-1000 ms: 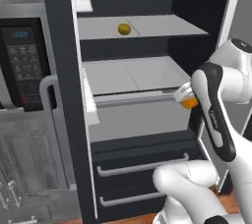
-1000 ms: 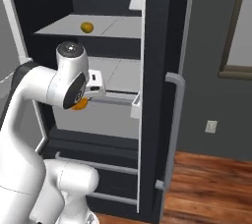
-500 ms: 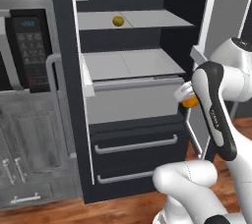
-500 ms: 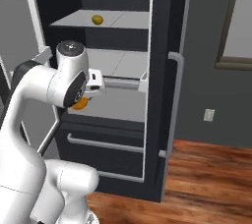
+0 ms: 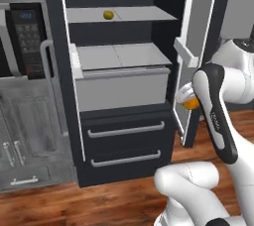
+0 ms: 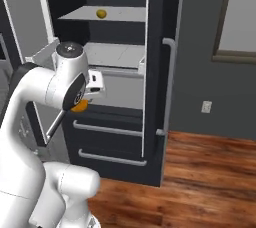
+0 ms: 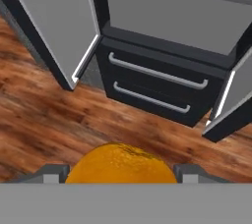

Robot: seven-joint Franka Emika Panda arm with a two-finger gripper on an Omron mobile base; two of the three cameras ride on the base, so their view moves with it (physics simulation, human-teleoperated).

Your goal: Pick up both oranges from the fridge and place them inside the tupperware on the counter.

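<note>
My gripper (image 7: 120, 173) is shut on the bright orange (image 7: 120, 163), which bulges between the two finger tips. This orange (image 5: 191, 103) hangs in front of the open fridge (image 5: 124, 143), at the height of the grey drawer bin (image 5: 121, 88). In the right base view it (image 6: 79, 106) peeks out under the wrist. The duller orange (image 5: 108, 15) lies on the top shelf, seen again from the right side (image 6: 101, 13). Below the held fruit are the fridge's two handled drawers (image 7: 157, 90). The tupperware and the counter are out of view.
Both fridge doors stand open: the right door (image 5: 198, 46) with white bins is close by my arm, the left door (image 5: 64, 81) beside the black microwave (image 5: 25, 31). Grey cabinets (image 5: 25, 141) sit at the left. Wooden floor (image 5: 99, 205) lies in front. A grey wall with an outlet (image 6: 205, 106) is at the right.
The whole picture has shifted: the base has drawn back from the fridge, which now looks farther and shows its doors. The gripper stays shut on the bright orange.
</note>
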